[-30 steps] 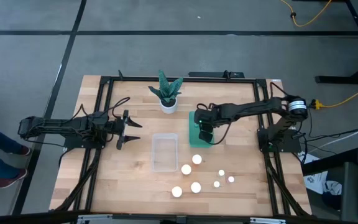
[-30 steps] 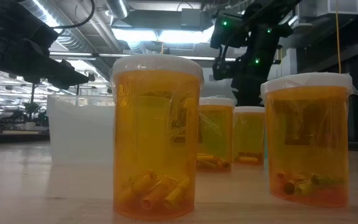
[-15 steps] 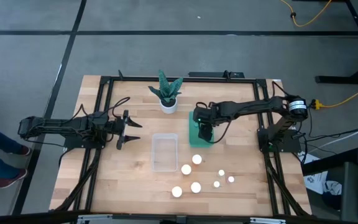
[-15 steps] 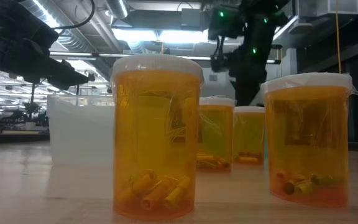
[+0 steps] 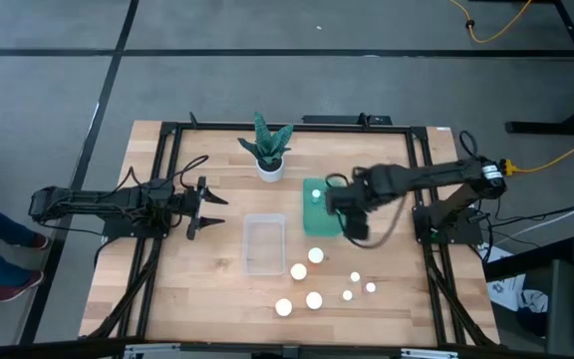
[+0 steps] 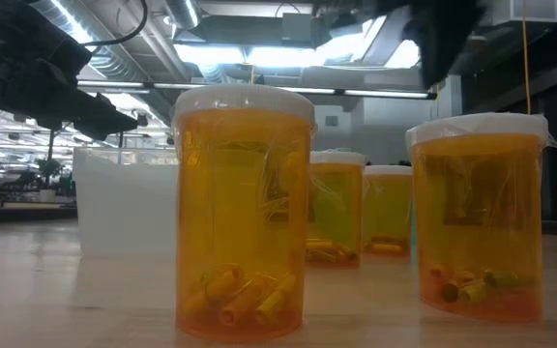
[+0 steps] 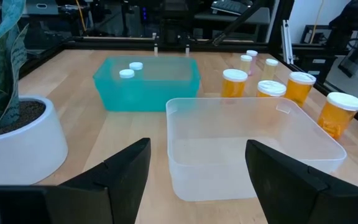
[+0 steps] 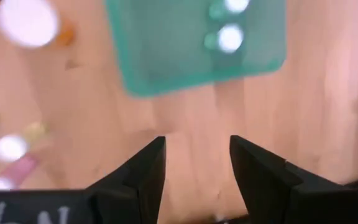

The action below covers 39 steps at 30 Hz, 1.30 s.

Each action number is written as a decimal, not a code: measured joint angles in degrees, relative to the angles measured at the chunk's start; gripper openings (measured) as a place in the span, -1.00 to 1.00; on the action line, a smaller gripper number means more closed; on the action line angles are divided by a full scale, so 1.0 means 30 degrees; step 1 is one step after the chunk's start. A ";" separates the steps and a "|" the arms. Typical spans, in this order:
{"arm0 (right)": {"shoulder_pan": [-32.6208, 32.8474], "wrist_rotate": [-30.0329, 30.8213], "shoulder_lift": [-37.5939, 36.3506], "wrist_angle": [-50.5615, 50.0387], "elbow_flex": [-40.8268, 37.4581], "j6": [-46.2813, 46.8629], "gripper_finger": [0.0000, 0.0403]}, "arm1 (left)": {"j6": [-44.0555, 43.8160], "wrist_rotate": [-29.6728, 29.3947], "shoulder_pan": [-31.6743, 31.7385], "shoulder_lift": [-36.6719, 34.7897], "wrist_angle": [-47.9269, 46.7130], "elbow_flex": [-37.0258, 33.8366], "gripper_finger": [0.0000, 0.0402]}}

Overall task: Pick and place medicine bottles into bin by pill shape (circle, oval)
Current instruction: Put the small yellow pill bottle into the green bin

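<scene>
The right gripper hangs just right of the green bin, its fingers apart with nothing between them. Two small white-capped bottles stand inside that bin. The clear bin to its left holds nothing. Four large amber medicine bottles and three smaller ones stand on the near table. The left gripper waits at the left, fingers spread, near the potted plant.
</scene>
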 joint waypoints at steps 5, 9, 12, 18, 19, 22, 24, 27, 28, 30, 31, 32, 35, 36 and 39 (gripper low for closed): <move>0.3080 -0.0463 -0.1026 -0.0790 0.0000 0.4081 -0.12 | 0.0007 -0.0004 0.0003 0.0007 0.0000 0.0000 0.27; 0.6275 -0.0729 -0.1150 -0.0756 0.0000 0.6855 -0.12 | -0.0003 0.0002 0.0002 0.0005 -0.0002 0.0000 0.27; 0.8595 -0.0553 -0.0889 -0.0688 0.0001 0.8492 -0.12 | -0.0013 0.0003 0.0003 0.0001 -0.0006 0.0000 0.27; 1.1753 0.0345 -0.0342 0.0543 -0.0975 1.1723 -0.12 | 0.0000 -0.0004 0.0000 0.0007 0.0000 0.0000 0.27; 1.2008 0.0340 -0.0326 0.1092 -0.1511 1.2089 -0.12 | 0.0000 -0.0004 0.0002 0.0005 0.0000 0.0000 0.27; 1.2214 0.0779 -0.0326 0.3284 -0.3389 1.2171 -0.13 | 0.0000 -0.0004 0.0003 0.0002 0.0015 0.0000 0.27; 1.2000 0.0848 -0.0318 0.4751 -0.4573 1.1628 -0.15 | 0.0000 -0.0004 0.0003 0.0007 0.0015 0.0000 0.27; 1.1408 0.0815 -0.0318 0.7012 -0.5854 1.0614 -0.18 | 0.0007 -0.0044 0.0004 0.0007 0.0022 0.0000 0.27; 1.1217 0.0729 -0.0318 0.7534 -0.6178 1.0299 -0.19 | 0.0007 -0.0133 -0.0003 0.0007 0.0015 0.0000 0.27; 1.0844 0.0464 -0.0318 0.8572 -0.6765 1.0007 -0.20 | 0.0042 -0.0493 0.0002 0.0007 0.0015 0.0000 0.27; 1.0667 0.0327 -0.0321 0.9110 -0.7117 0.9814 -0.20 | 0.0160 -0.0613 0.0002 0.0000 0.0019 0.0000 0.27; 1.0496 0.0074 -0.0320 0.9649 -0.7471 0.9703 -0.21 | 0.0283 -0.0778 0.0001 0.0003 0.0015 0.0000 0.27; 0.9977 -0.0835 -0.0318 1.1004 -0.8385 0.9653 -0.20 | 0.0769 -0.0922 0.0004 0.0007 0.0029 0.0000 0.27; 0.9813 -0.1057 -0.0326 1.1274 -0.8643 0.9680 -0.20 | 0.0954 -0.0921 -0.0001 0.0006 0.0029 0.0000 0.27; 0.9471 -0.1567 -0.0319 1.1677 -0.9162 0.9681 -0.20 | 0.1167 -0.0929 0.0012 0.0000 0.0051 0.0000 0.27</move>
